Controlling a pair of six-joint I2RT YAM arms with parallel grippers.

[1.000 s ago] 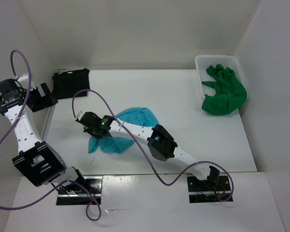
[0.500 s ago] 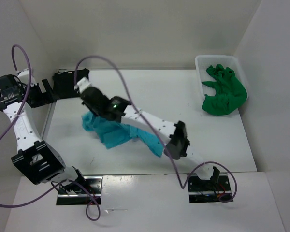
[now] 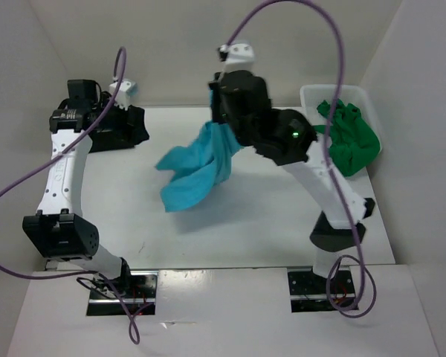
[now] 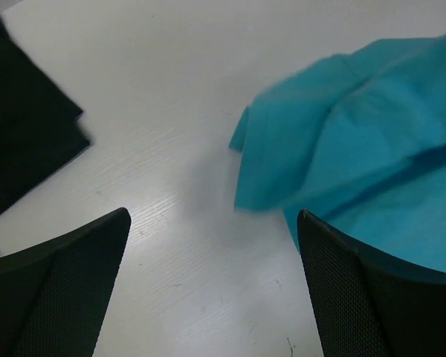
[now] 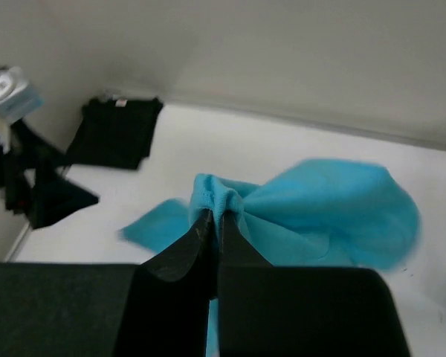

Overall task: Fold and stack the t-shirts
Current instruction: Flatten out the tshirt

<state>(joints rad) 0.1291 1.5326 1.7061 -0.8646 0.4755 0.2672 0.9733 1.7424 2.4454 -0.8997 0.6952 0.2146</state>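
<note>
T-shirts: three
Black t-shirt (image 5: 115,134): one, folded, far-left corner of table (image 3: 253,216)
Turquoise t-shirt (image 3: 197,167): one, dangling above table, clamped in right hand (image 5: 212,223)
Green t-shirt (image 3: 353,149): one, heaped in white basket (image 3: 306,93)
Left hand (image 4: 212,217): spread wide, empty, above table

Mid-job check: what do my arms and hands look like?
The left arm and right arm have white links, black joint housings and looping purple cables. A green light glows on the right wrist. The left hand and right hand have black fingers.
</note>
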